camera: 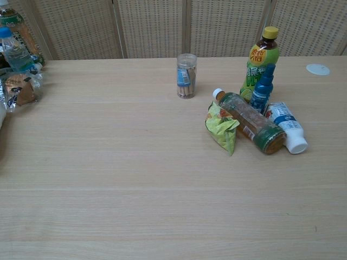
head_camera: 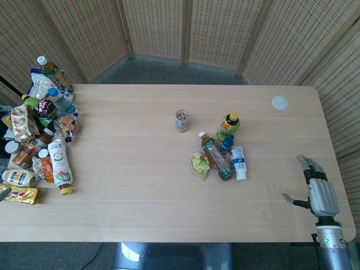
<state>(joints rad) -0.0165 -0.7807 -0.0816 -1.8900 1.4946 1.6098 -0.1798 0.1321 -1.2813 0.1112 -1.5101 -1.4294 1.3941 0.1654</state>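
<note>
Our right hand rests open at the right edge of the tabletop, fingers spread, holding nothing. Nearest to it, well apart, lies the white-capped bottle beside the brown tea bottle, the green packet and the upright yellow-capped bottle

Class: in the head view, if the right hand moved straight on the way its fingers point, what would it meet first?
Probably nothing: the right hand points up the table's bare right side. The bottles lie well left of that line, though depth is uncertain.
</note>
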